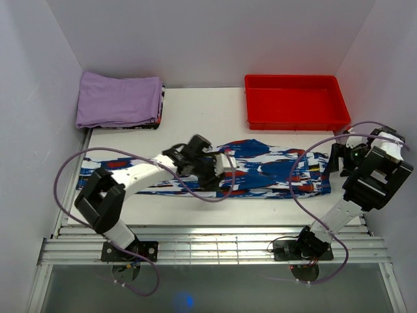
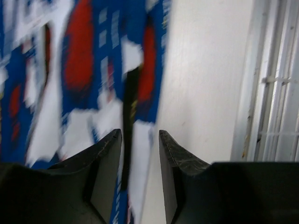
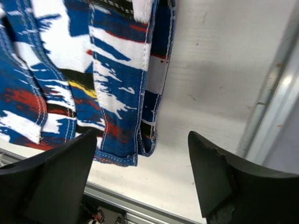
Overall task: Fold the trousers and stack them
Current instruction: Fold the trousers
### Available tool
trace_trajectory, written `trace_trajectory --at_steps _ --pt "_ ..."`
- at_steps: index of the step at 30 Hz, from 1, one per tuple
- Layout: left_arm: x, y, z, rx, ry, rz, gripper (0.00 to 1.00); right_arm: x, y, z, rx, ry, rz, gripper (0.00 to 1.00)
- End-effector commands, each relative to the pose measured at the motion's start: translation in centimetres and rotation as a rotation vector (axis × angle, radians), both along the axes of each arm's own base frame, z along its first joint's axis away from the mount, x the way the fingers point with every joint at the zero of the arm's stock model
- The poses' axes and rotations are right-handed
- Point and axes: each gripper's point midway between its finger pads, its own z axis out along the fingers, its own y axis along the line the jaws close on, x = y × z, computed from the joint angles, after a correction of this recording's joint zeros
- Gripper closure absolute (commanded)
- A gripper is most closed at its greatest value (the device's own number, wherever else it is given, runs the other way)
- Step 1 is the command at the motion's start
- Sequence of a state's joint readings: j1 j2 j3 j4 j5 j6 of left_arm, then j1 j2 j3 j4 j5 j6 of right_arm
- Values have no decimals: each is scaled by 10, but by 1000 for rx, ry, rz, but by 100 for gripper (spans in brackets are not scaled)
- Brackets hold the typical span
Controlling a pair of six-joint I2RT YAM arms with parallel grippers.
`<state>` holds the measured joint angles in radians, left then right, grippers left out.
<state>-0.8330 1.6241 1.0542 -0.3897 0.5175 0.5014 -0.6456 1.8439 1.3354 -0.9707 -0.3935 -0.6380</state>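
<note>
The trousers (image 1: 273,171) lie flat on the table (image 1: 195,124) as one long narrow band running from 9 o'clock to 3 o'clock. A folded lilac cloth (image 1: 118,99) sits at the 11 o'clock corner and a red tray (image 1: 293,78) at 1 o'clock. The left jaws stand partly open and hold nothing, low over the band's near edge about midway along, while the right jaws gape wide and empty just above its 3 o'clock end, the hem lying loose below them.
</note>
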Motion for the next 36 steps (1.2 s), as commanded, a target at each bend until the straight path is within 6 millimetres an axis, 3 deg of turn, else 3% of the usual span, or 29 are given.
trace_trajectory --at_steps 1,3,5,6,7,9,10,12,13,15,16,18,19,20,23,27,31,36 --pt "14 68 35 27 68 63 52 30 -11 63 -116 -216 117 13" --pt "24 98 37 62 29 97 52 44 4 91 -112 -330 208 17" --pt "26 121 30 102 41 139 55 49 41 108 -83 -382 328 24" --pt "25 135 23 119 68 162 56 51 60 114 -59 -423 407 30" --pt "23 144 18 136 88 171 58 53 97 113 -26 -431 506 33" --pt "25 161 11 136 125 220 60 55 141 123 -5 -501 627 41" --pt "26 164 10 130 135 239 60 48 183 114 32 -497 741 44" --pt "33 171 12 93 177 298 61 47 220 114 13 -567 867 53" --pt "36 171 15 68 201 326 61 31 257 101 37 -556 987 55" --pt "36 171 21 5 252 344 60 30 284 96 -18 -632 1096 56" --pt "33 171 19 -2 271 343 60 19 308 91 -16 -659 1188 56" --pt "28 174 17 -8 253 325 57 -3 329 62 -52 -665 1311 57" --pt "26 175 13 -3 259 326 56 -2 336 64 -71 -697 1349 57" --pt "25 177 11 -1 227 302 56 -13 337 50 -70 -672 1381 57" --pt "28 180 4 4 149 283 56 -18 347 40 -99 -720 1441 58" --pt "26 187 -12 44 96 196 64 -24 343 22 -131 -683 1479 59" --pt "34 197 -34 112 53 188 64 -21 341 12 -186 -700 1494 59" --pt "40 198 -43 120 40 186 64 -24 343 5 -193 -690 1515 59"
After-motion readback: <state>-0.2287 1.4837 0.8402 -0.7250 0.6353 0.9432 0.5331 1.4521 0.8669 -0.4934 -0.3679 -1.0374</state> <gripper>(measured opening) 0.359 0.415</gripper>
